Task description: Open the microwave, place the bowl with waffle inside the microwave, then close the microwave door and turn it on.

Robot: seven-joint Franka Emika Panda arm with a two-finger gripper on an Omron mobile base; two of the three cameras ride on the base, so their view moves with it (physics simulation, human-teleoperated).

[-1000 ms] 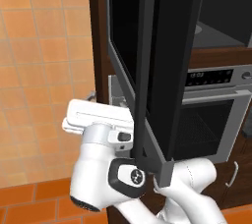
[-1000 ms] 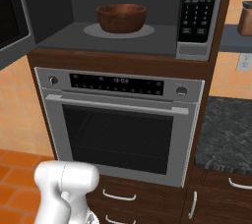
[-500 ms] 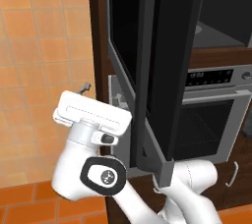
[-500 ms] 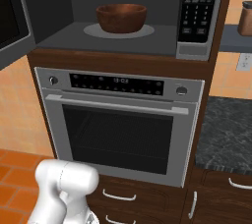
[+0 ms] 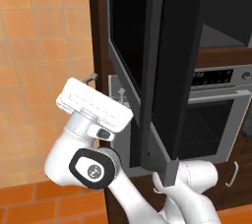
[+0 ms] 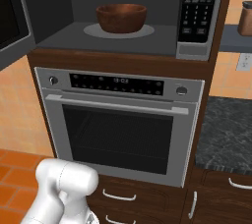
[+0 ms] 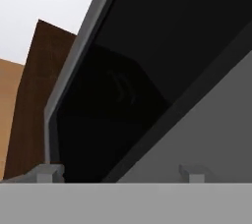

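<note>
Presently fingertips point(image 7: 48, 173) set apart, gripping nothing, gripper point(image 7: 120, 175) close under microwave door point(image 7: 147, 46), which stands swung open. Beyond, bowl with waffle point(image 6: 121, 17) seated inside microwave point(image 6: 197, 16) on its floor. Risk judged: push placed near the hinge edge, fingers skidding on glass, door left ajar.

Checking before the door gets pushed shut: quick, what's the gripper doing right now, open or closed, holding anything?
Gripper: open, fingertips spread wide apart, nothing between them, facing the microwave door.
</note>
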